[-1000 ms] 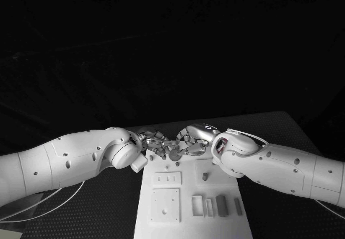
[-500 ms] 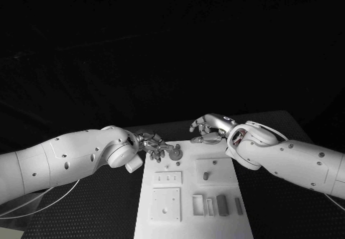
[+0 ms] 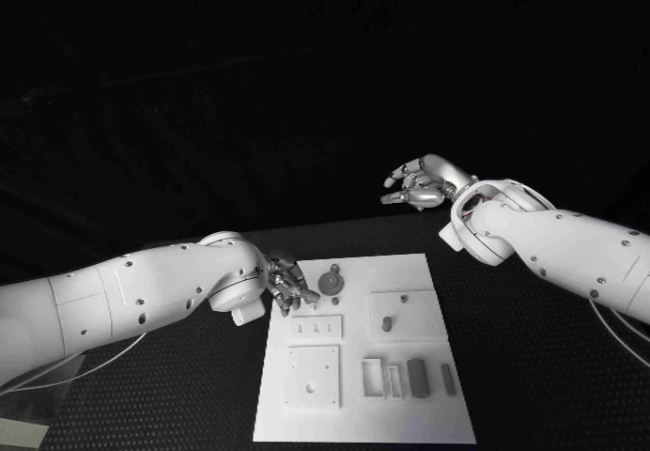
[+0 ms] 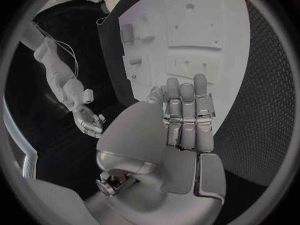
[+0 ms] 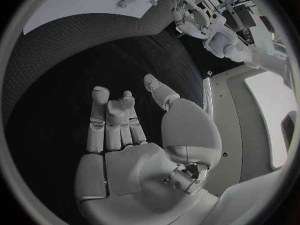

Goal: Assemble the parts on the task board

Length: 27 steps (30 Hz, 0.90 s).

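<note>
Left hand: I see my left hand point(image 3: 287, 287) at the upper left corner of the task board point(image 3: 407, 427). Its fingers point(image 4: 186, 110) are curled side by side and hold nothing.
Right hand: My right hand point(image 3: 423, 183) hangs up high in the upper right of the frame, well away from the board. Its fingers point(image 5: 112, 120) are loose and apart, with nothing in them.
Round part: A small round part point(image 3: 332, 281) sits near the top of the board, just beside my left hand. I cannot tell if the fingers touch it.
Long parts: Two dark bars point(image 3: 419, 381) lie at the lower right of the board, next to each other. Their long sides run from the top of the frame to the bottom.
Small peg: A little peg point(image 3: 386, 324) stands in the plate in the middle right. I think it points up.
What could go wrong: I think my left hand could bump the round part and push it off its spot, because it is so close.
Another worry: My right hand is far off over the dark desk point(image 3: 542, 376). If it comes in fast it could knock the bars crooked.
</note>
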Each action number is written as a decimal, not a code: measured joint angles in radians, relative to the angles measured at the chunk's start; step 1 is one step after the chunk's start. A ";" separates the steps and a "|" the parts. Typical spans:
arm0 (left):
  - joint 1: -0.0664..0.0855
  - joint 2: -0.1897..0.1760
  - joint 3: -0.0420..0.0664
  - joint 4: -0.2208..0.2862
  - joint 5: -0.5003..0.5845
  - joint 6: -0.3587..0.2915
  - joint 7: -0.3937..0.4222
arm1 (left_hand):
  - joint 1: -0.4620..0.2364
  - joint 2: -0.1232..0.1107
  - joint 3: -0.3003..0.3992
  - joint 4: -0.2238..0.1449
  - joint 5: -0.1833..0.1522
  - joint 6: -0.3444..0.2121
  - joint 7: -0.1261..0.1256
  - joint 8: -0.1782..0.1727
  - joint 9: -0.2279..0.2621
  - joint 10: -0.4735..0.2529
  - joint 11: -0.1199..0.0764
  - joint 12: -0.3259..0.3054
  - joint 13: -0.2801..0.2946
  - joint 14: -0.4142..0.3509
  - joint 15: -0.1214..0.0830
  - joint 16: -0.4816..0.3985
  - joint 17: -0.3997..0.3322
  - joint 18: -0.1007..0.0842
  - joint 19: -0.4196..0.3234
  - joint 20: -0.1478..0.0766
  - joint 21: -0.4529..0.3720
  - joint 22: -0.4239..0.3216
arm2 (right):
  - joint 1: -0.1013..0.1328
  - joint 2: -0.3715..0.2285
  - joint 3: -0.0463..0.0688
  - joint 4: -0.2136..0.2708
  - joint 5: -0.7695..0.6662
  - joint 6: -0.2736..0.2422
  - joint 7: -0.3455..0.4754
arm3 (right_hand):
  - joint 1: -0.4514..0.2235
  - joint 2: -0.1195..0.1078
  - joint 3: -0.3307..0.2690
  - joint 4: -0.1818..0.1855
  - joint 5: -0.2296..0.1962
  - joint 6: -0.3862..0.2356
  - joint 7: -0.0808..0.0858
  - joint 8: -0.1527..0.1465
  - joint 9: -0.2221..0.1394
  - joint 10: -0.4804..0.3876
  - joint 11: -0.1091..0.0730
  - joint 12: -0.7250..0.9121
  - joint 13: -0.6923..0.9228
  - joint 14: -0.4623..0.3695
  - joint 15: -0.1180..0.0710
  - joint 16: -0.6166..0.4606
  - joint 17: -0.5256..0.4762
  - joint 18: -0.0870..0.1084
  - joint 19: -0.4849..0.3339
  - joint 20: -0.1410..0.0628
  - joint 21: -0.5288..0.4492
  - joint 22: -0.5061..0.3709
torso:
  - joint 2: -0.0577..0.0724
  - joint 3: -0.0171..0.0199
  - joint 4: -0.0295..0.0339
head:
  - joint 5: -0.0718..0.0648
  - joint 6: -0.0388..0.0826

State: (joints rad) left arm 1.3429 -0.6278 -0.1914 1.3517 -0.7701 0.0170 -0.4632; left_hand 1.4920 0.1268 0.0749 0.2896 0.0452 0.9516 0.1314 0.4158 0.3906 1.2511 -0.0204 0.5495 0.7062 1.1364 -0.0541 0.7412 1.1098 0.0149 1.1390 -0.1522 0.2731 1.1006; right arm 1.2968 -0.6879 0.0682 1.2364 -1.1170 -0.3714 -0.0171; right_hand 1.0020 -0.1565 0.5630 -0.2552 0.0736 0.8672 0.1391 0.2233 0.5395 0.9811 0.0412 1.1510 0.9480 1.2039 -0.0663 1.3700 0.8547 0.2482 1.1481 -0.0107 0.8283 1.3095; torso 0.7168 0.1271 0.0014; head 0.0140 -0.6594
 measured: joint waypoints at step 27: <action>-0.025 0.047 -0.015 -0.022 -0.068 0.035 -0.064 | -0.103 -0.017 0.065 0.000 0.002 0.025 -0.025 0.004 0.066 0.039 -0.046 0.136 0.063 0.026 -0.041 0.184 -0.068 0.000 0.062 -0.048 0.052 0.119 | 0.009 0.019 0.000 -0.012 0.053 0.001 0.017 | 0.004 0.004 -0.006 -0.006 0.000 -0.002 0.004 0.000 -0.001 0.000 0.000 0.000 -0.002 -0.002 -0.002 0.000 0.001 0.000 -0.002 0.002 0.000 0.000 | 0.000 -0.0012 0.0012 | -0.004 -0.043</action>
State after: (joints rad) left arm 1.3184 -0.5811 -0.2060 1.3299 -0.8384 0.0516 -0.5274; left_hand 1.3889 0.1102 0.1395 0.2898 0.0474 0.9770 0.1060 0.4197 0.4571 1.2900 -0.0662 0.6855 0.7696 1.1628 -0.0953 0.9254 1.0413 0.0146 1.2010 -0.1999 0.3248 1.2195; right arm 1.3063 -0.6688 0.0684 1.2244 -1.0636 -0.3706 -0.0002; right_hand 1.0059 -0.1526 0.5575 -0.2608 0.0736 0.8649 0.1434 0.2234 0.5387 0.9811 0.0412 1.1510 0.9462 1.2020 -0.0682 1.3700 0.8555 0.2482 1.1463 -0.0087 0.8283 1.3095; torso 0.7170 0.1259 0.0027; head 0.0097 -0.7020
